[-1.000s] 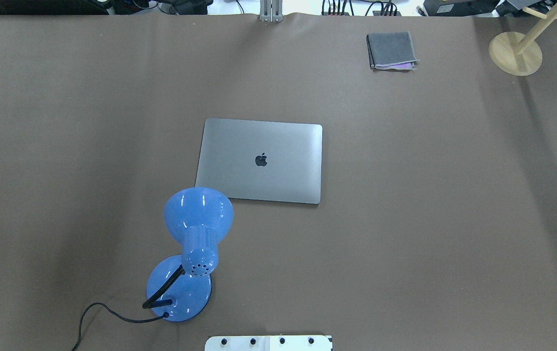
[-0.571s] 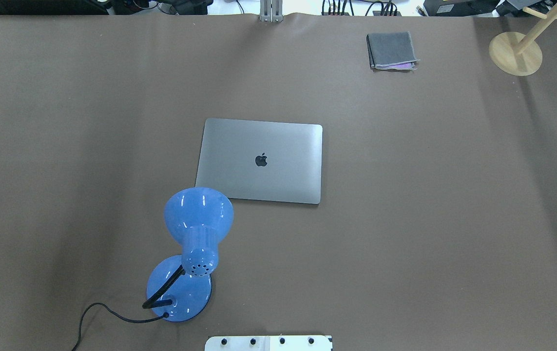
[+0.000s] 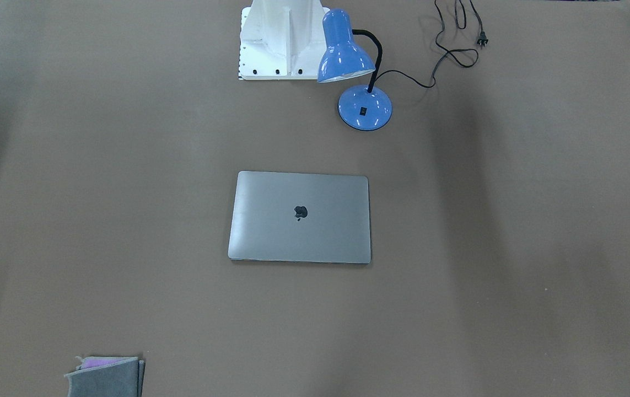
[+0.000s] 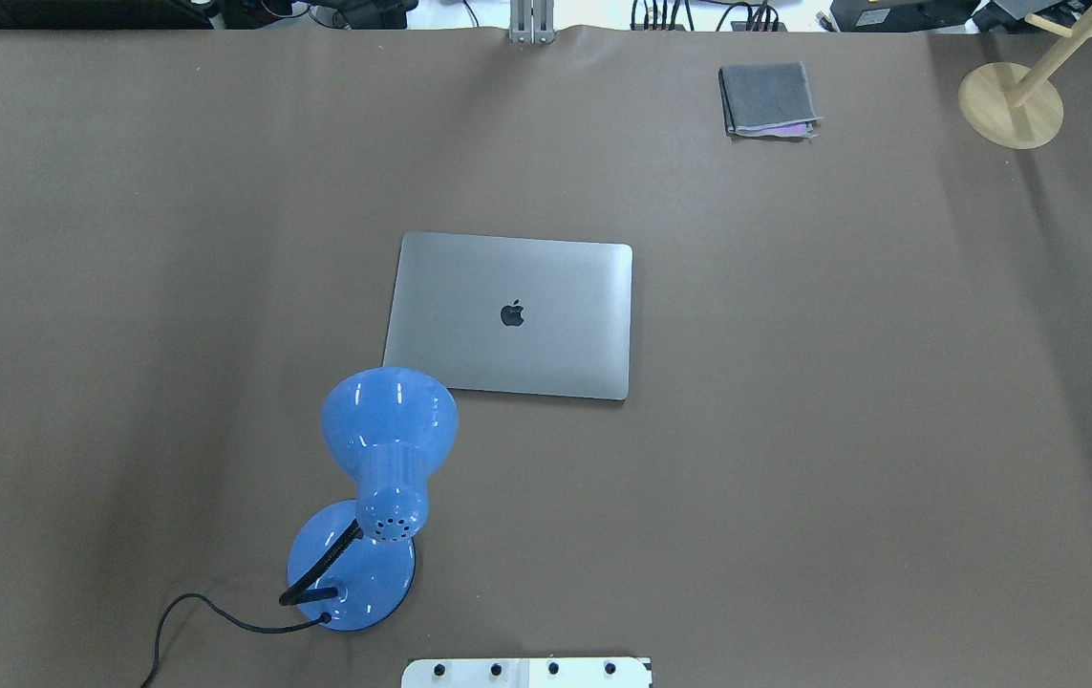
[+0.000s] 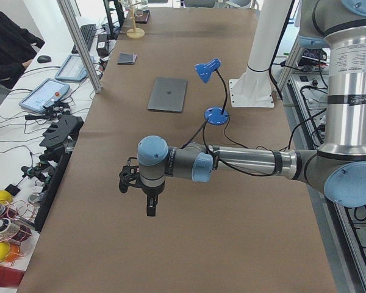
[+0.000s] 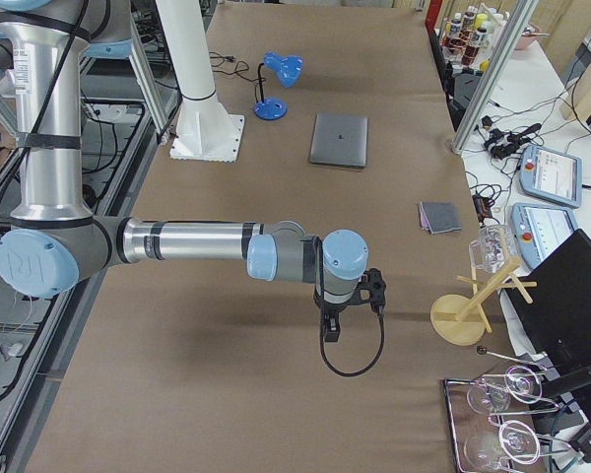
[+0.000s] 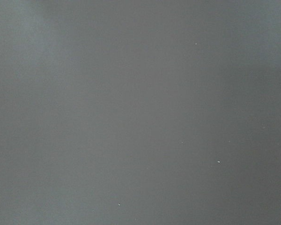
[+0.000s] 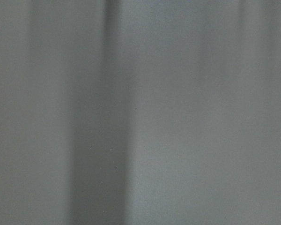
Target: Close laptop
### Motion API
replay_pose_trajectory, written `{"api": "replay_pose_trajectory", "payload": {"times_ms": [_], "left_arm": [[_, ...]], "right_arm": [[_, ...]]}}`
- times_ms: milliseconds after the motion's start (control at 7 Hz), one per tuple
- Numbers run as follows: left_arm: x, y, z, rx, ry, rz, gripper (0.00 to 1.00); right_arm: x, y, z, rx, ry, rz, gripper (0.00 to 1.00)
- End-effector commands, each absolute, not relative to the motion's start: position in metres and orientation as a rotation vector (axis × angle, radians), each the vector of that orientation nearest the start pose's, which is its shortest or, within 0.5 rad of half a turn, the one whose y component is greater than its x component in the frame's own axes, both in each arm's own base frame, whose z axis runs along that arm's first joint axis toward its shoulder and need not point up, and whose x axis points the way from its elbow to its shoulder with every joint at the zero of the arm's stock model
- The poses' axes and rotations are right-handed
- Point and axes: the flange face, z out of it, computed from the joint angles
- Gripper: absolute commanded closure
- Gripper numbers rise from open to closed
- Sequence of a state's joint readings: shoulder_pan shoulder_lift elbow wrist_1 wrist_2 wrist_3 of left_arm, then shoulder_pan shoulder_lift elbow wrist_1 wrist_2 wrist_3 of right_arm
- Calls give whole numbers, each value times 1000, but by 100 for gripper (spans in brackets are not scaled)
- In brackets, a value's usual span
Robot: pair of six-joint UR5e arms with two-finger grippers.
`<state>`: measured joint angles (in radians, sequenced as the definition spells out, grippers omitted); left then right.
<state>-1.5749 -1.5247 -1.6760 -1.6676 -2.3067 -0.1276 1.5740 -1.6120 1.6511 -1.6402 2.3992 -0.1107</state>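
A: Where's the laptop [image 4: 509, 315] rn?

B: Mid counter [image 4: 842, 382], lying flat. Lid's fully down, apple logo facing up. Nothing's touching it.

A: And the arms?

B: Both well away from it. Left arm [image 5: 244, 162] is stretched out low over the counter's left end, w/ the left claw [image 5: 129, 181] hanging over bare brown cover. Right arm [image 6: 187, 241] does the same at the right end, right claw [image 6: 376, 292] over bare cover too.

A: Claws wide or narrow?

B: Can't tell, either one. They only show from the side cams, small and dark. The wrist cams give just plain cover, no fingers in shot.

A: What else is on there?

B: Blue desk lamp [image 4: 389, 420] at the near left of the laptop, btw it and the robot's white base [image 3: 279, 38]. The lamp's foot stands apart from the laptop. Its cord [image 3: 447, 49] trails off w/ the plug lying loose on the counter. Folded grey cloth [image 4: 767, 98] sits far right, a bit of purple at its edge. Wooden stand [image 4: 1011, 103] is at the far right corner.
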Motion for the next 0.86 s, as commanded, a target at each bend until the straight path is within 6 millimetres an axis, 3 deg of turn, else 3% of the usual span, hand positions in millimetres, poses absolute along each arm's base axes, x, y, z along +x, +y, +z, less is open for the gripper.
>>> {"api": "replay_pose_trajectory", "payload": {"times_ms": [0,714], "left_arm": [[-68,-482,623,100,741,-69,2],[-68,-484,620,105,741,-69,2]], "right_arm": [[62,-475,639,24,-826,-91,0],[62,-479,638,28,-822,-93,0]]}}
